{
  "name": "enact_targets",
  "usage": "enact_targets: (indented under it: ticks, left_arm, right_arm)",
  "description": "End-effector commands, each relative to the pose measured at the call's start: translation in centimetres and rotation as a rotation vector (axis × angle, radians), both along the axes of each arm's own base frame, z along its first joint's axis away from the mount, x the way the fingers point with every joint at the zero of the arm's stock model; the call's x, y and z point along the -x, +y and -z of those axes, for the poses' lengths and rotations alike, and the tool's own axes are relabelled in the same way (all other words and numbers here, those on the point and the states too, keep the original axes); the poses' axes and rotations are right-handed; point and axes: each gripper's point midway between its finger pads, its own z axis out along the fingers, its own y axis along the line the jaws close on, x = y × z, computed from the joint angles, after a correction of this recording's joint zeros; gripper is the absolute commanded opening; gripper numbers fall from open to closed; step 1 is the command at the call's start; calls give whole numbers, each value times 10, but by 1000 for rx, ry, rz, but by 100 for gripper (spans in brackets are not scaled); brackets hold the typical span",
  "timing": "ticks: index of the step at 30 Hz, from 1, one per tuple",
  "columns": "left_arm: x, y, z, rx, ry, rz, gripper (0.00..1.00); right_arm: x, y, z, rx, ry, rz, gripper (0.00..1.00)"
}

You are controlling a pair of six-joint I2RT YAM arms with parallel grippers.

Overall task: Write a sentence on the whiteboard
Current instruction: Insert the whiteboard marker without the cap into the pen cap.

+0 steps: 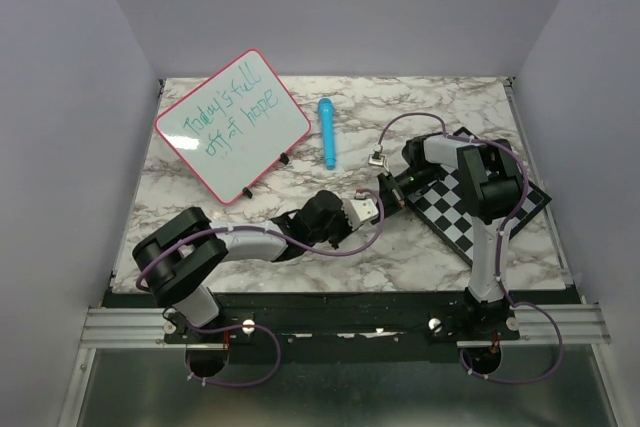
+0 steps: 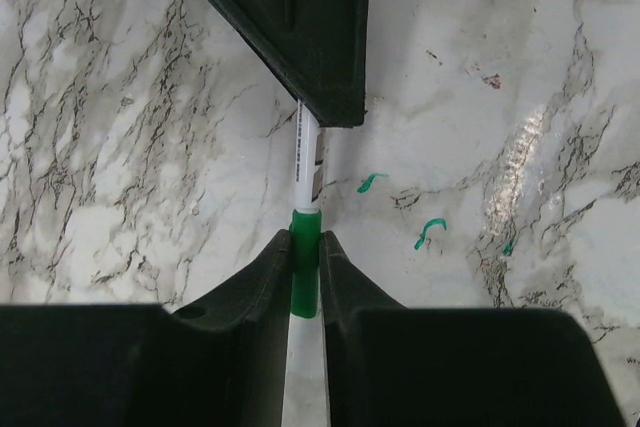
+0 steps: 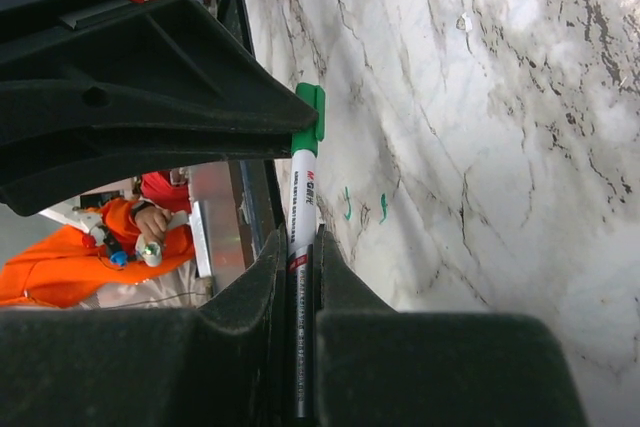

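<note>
The whiteboard, white with a pink rim, lies at the back left of the marble table. On it is the sentence in green handwriting, in two lines. Both grippers meet near the table's middle, holding one marker between them. My left gripper is shut on the marker's green cap. My right gripper is shut on the white barrel of the marker. The marker hangs just above the tabletop.
A blue cylinder lies right of the whiteboard. A black-and-white chessboard lies under the right arm. Small green marker marks stain the marble beside the grippers. Two small black clips sit at the whiteboard's near edge.
</note>
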Motion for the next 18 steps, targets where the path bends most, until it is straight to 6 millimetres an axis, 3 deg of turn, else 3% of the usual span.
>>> enact_targets:
  ticks: [1,8,16,18]
  left_arm:
    - [-13,-20,-27,110,-48,-8,24]
    - [-10,-6,-26,92,-56,-31,37]
    - [-8,14,-39,107,-75,-81,41]
    - [-11,23,-46,120,-70,-116,54]
  right_arm:
    - [0,8,-2,-16,25,10,1]
    - [-3,7,2,11,10,16,1]
    - [-5,7,5,21,14,20,1]
    - [-5,7,5,23,13,20,0]
